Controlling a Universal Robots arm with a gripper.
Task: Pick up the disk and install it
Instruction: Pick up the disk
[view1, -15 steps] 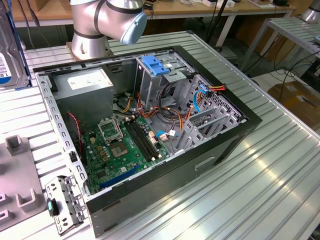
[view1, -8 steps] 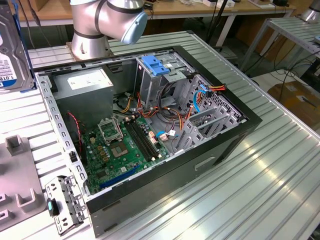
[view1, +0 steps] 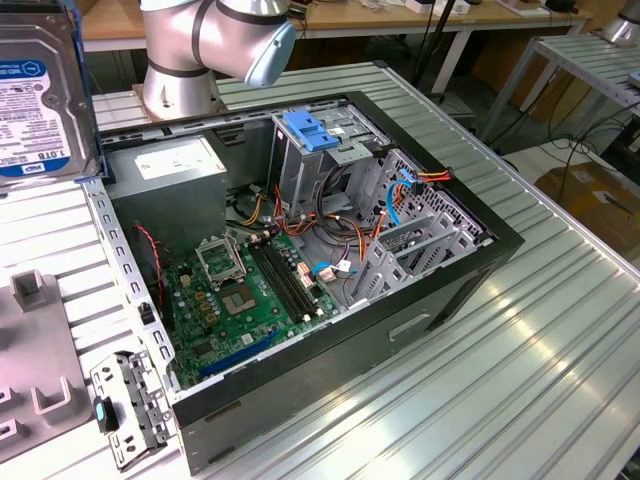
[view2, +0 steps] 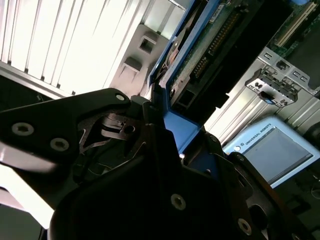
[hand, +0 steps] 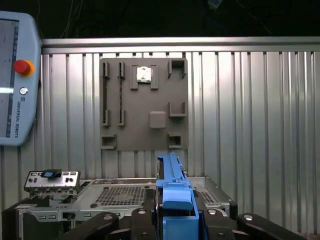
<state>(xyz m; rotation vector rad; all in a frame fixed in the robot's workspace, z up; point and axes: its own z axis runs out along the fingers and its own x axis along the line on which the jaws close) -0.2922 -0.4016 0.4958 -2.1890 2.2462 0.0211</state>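
The hand (hand: 175, 212) is clamping the disk (hand: 172, 185) by its blue side rails. In both wrist views the black fingers (view2: 150, 145) are pressing against a blue rail from either side, so the disk is riding in the grip, clear of the desk (view1: 520, 380).

In the exterior view the disk (view1: 35, 95) is hanging at the upper corner on the exterior view's left, with its label face turned to the camera. It is sitting beyond the end of the open case (view1: 480, 250). The cage (view1: 315, 150) with the blue handle is standing inside the case, well apart from the disk and toward the exterior view's right of it. The arm (view1: 215, 40) is rising behind the case.

Judging from the first wrist view, the disk is standing edge-on, with its long axis running straight out from the hand.

The second wrist view is showing the disk's connector end (view2: 220, 40), which the other views are not giving. The first wrist view is showing a grey plate (hand: 145, 105) lying on the desk ahead of the hand, with a pendant (hand: 12, 80) off to one side.
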